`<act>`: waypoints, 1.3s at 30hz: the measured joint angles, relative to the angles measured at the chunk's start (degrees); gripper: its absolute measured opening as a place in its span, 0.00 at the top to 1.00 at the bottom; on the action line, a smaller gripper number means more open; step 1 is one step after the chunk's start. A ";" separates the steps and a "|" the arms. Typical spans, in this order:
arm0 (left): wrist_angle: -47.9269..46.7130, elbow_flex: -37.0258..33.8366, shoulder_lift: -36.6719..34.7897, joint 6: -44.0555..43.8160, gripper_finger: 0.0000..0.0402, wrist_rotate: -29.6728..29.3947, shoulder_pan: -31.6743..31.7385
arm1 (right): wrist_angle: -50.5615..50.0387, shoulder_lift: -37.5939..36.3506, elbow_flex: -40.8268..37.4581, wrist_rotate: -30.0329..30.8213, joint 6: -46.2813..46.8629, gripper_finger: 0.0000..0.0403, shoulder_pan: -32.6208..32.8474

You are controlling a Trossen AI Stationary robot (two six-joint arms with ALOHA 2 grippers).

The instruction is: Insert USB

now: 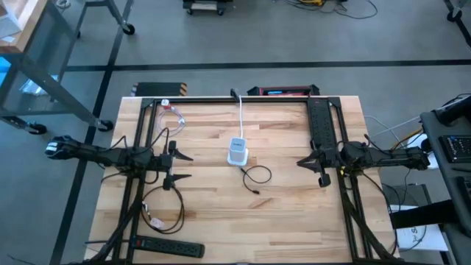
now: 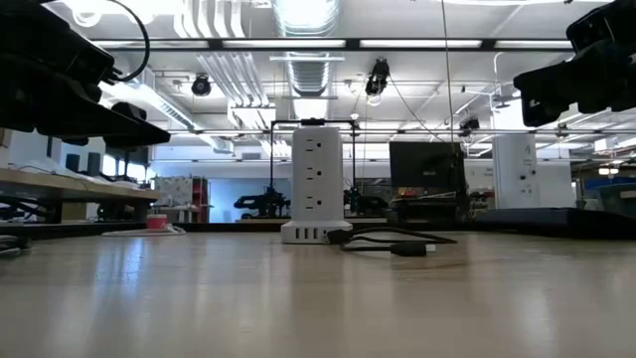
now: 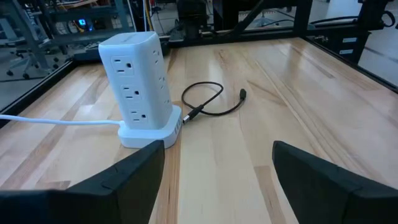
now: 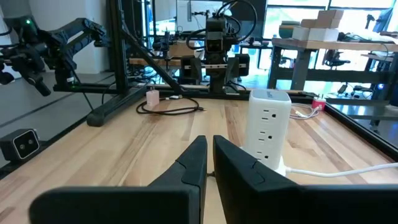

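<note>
A white power tower (image 1: 237, 152) stands upright on its base in the middle of the wooden table, and its white cord (image 1: 241, 114) runs to the far edge. A black USB cable (image 1: 257, 175) lies looped on the table beside it. One plug end (image 3: 189, 114) sits against the USB ports on the tower's base, seemingly stuck into one, and the other end (image 3: 242, 94) lies free on the wood. My left gripper (image 1: 184, 165) hovers open to the left of the tower, pointing toward it. My right gripper (image 1: 302, 162) hovers shut to the right of the tower, also facing it.
A black power strip (image 1: 165, 245) lies at the near left with a thin black cable (image 1: 163, 202) coiled beside it. A small white adapter with a cord (image 1: 168, 109) lies at the far left. Black frame rails (image 1: 324, 121) run along the table's sides and far edge.
</note>
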 joint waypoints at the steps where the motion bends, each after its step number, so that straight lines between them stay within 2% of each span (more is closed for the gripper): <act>1: 0.00 -0.01 0.00 0.02 0.29 0.00 0.00 | -0.02 0.00 0.00 0.02 0.00 0.95 0.00; 26: 0.81 -0.02 0.00 0.20 0.29 0.00 0.00 | -0.02 0.00 0.00 0.00 0.00 0.95 0.00; 30: 6.60 -0.02 0.00 -3.34 0.29 0.02 0.00 | -0.02 0.01 0.00 0.02 0.00 0.95 -0.02; 34: 16.56 -0.02 0.00 -13.07 0.29 -0.04 0.00 | -0.02 0.02 0.00 0.01 0.00 0.95 -0.01; 39: 31.07 -0.02 0.00 -13.66 0.29 -0.26 0.00 | -0.02 0.02 0.00 0.02 0.00 0.95 0.00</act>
